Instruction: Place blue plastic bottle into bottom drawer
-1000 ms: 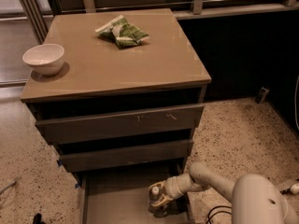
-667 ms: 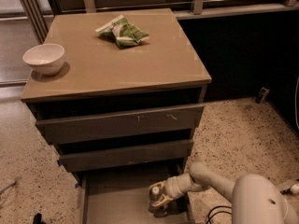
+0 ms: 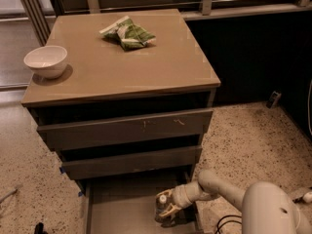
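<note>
The fingers have opened: the gripper point(image 3: 167, 209), arm low from the right, is letting go of the half-hidden blue plastic bottle point(image 3: 161, 201) over the bottom drawer point(image 3: 122, 209).

1. Bowl point(image 3: 46, 61) on cabinet top point(image 3: 146, 77), at the left edge; snack bag point(image 3: 127, 33) at rear middle, well apart.
2. Bottom drawer point(image 3: 122, 208) sticks out forward, under middle drawer point(image 3: 131, 162) and top drawer point(image 3: 122, 129).
3. Gripper point(image 3: 165, 211) inside bottom drawer, right side.
4. Bottle point(image 3: 161, 203) in bottom drawer at the gripper, seemingly upright.
</note>
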Controlling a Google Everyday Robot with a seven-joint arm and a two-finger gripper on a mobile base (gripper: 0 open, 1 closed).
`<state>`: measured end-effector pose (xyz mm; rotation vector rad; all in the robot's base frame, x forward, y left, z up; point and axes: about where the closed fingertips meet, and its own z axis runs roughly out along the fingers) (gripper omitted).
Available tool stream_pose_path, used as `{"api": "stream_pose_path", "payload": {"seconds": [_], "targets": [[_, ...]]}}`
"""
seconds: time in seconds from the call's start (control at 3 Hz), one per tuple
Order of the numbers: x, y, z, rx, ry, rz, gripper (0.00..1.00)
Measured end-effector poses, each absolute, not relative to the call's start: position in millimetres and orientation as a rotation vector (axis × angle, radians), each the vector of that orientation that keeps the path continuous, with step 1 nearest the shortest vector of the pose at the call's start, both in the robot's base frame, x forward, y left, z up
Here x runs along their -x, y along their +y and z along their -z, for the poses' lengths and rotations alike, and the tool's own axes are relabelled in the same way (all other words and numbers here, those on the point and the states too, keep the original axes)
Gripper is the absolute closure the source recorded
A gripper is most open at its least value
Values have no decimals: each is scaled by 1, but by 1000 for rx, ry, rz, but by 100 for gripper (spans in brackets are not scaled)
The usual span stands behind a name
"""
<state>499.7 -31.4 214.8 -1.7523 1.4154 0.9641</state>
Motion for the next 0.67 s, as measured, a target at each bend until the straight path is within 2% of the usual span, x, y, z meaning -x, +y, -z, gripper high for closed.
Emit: {"api": "stream_pose_path", "payload": {"seconds": [0.33, 0.67], "targets": [[-500, -31, -215, 1752, 1415, -964, 0], [-500, -31, -215, 1752, 1415, -964, 0]]}}
